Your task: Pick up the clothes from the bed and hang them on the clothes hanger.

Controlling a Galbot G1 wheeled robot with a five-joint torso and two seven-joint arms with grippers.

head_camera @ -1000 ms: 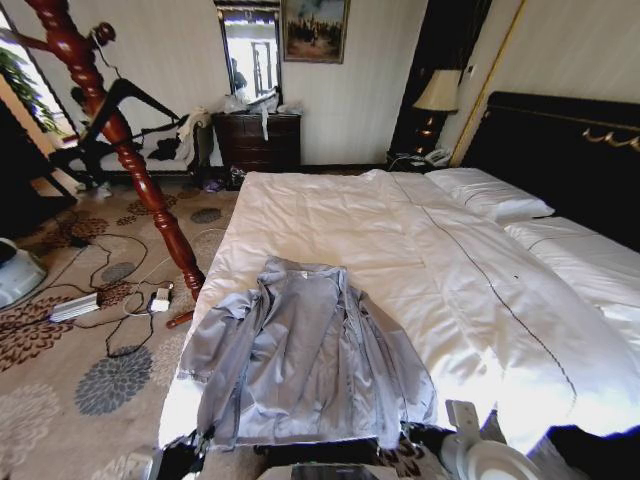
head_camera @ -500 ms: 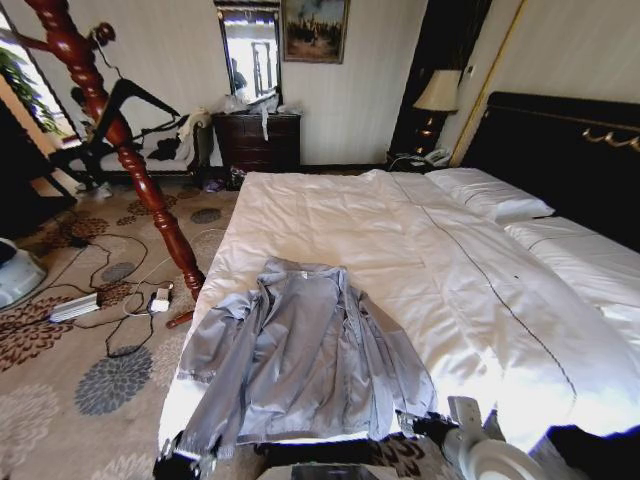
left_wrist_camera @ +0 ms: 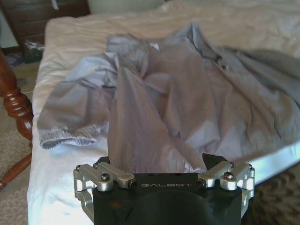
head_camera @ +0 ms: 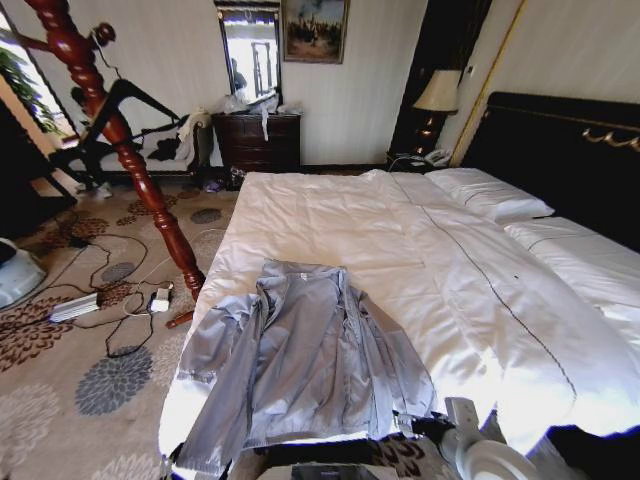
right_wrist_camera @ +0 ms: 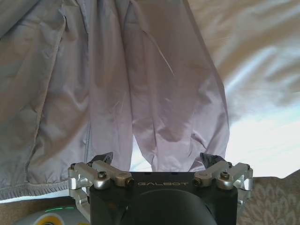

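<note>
bed (head_camera: 330, 215): carrying our jacket | jacket (head_camera: 305, 350): lying open near the foot edge | left hand (left_wrist_camera: 164, 169): open near the hem | right hand (right_wrist_camera: 159, 165): fingers hidden under the cloth, cannot tell | risk: slick fabric slipping as we are lifting

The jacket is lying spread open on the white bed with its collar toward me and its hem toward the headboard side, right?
Not quite. The jacket does lie spread open on the white bed, but the other way round: the head view shows its collar pointing away from the robot and its gathered hem at the bed's near edge, where the left wrist view shows the left pincer.
</note>
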